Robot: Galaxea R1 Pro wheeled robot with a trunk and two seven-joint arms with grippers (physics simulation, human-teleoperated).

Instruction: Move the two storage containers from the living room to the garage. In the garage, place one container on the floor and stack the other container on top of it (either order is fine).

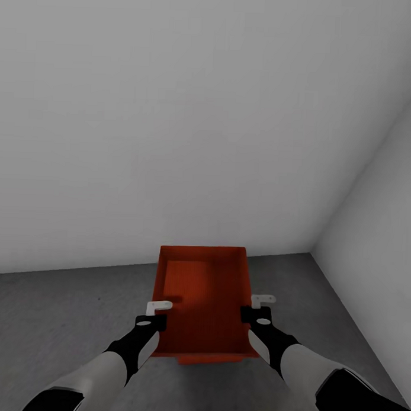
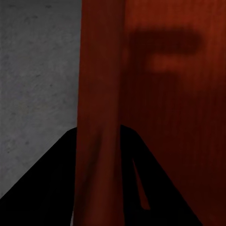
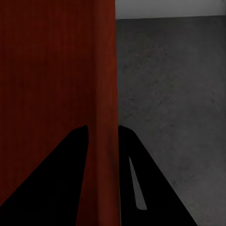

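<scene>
An orange-red storage container [image 1: 203,300] sits in front of the robot, near the corner where two pale grey walls [image 1: 173,121] meet the dark grey concrete floor [image 1: 59,319], so this is the garage. The container is open-topped and nothing lies inside it; its inner bottom shows bare, with a shadow of the left tool falling across it. Its long axis runs away from the robot toward the far wall, with the short ends nearest and farthest. Under its near edge a further strip of the same orange-red [image 1: 209,360] shows lower down; whether that belongs to a second container below cannot be told. The left tool [image 1: 160,306] sits at the container's left long wall and the right tool [image 1: 262,302] at its right long wall, about level with each other, roughly halfway along the box. In the left wrist view the thin orange wall [image 2: 99,141] runs straight between the two dark fingers [image 2: 47,188] of the left tool, which are pinched on it, the concrete floor on one side and the container's inside on the other. In the right wrist view the opposite wall [image 3: 101,141] likewise passes between the right tool's dark fingers [image 3: 150,188], clamped on it, with the mottled floor [image 3: 174,84] beside it. Whether the container rests on the floor or is held just above it cannot be told.
</scene>
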